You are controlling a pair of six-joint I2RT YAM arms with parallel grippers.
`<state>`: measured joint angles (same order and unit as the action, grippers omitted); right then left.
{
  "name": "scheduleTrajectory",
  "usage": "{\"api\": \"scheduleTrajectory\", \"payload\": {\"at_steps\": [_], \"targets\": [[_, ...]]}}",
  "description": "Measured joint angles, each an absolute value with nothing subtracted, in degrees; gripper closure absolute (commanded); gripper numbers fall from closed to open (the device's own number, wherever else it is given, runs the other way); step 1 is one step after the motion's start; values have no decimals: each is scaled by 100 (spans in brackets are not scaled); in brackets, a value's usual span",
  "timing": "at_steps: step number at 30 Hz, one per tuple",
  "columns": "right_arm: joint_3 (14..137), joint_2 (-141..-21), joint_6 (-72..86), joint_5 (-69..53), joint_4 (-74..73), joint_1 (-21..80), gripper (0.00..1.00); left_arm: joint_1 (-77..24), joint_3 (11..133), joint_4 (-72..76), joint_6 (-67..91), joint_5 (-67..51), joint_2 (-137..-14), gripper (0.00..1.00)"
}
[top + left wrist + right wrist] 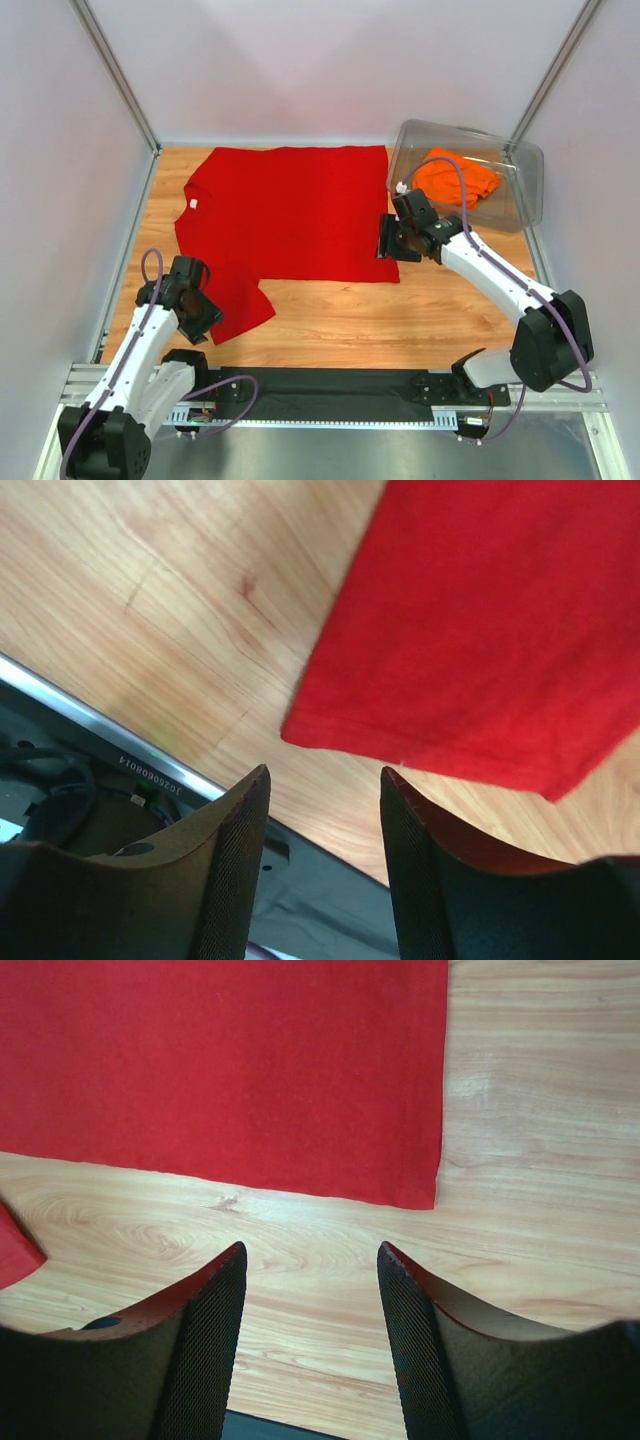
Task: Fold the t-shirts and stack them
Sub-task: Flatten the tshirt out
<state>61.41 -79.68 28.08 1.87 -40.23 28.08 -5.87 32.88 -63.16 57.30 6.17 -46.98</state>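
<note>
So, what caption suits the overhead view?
Left pincer and right pincer, both open, flank a spread red t-shirt; orange t-shirt lies in clear bin.

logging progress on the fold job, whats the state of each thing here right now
red t-shirt, spread flat on the table, unfolded
clear bin, open, one shirt inside
orange t-shirt, crumpled in the clear bin, unfolded
left gripper, jaws open, empty
right gripper, jaws open, empty

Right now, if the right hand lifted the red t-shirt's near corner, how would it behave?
Probably floppy: the red t-shirt lies thin and flat, so it would drape. Likely light; pushed, it may bunch rather than slide.
</note>
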Motion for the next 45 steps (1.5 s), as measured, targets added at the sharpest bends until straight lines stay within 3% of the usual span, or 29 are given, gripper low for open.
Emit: {"api": "scheduleTrajectory", "payload": {"at_steps": [7,16,20,26,32,34,38,40,41,45], "targets": [[6049,-7795,2803,198,-4029,2808,44,-587,2851,-6075,6283,679,-5142,52],[5887,-7607,2840,211,-4012,2808,43,-587,2714,-5752,6479,902,-5376,53],[5887,-7607,2932,276,-4016,2808,43,-587,2716,-5728,6532,961,-5527,53],[5887,-7609,3048,360,-4016,2805,44,-587,2744,-5686,6532,913,-5741,44],[5894,-7607,3146,357,-3999,2805,45,-650,2744,-5717,6895,982,-5736,57],[5894,-7607,3173,357,-3999,2805,45,-731,2749,-5754,7120,1090,-5732,69],[5894,-7601,3173,360,-4003,2805,45,-753,2685,-5566,7317,1142,-5658,79],[5894,-7577,3170,364,-4007,2805,45,-753,2633,-5483,7367,1122,-5579,88],[5894,-7561,3170,370,-4007,2805,45,-753,2622,-5454,7382,1125,-5551,99],[5819,-7522,3315,375,-3955,2762,42,-775,2676,-5404,7293,1258,-5544,100]]}}
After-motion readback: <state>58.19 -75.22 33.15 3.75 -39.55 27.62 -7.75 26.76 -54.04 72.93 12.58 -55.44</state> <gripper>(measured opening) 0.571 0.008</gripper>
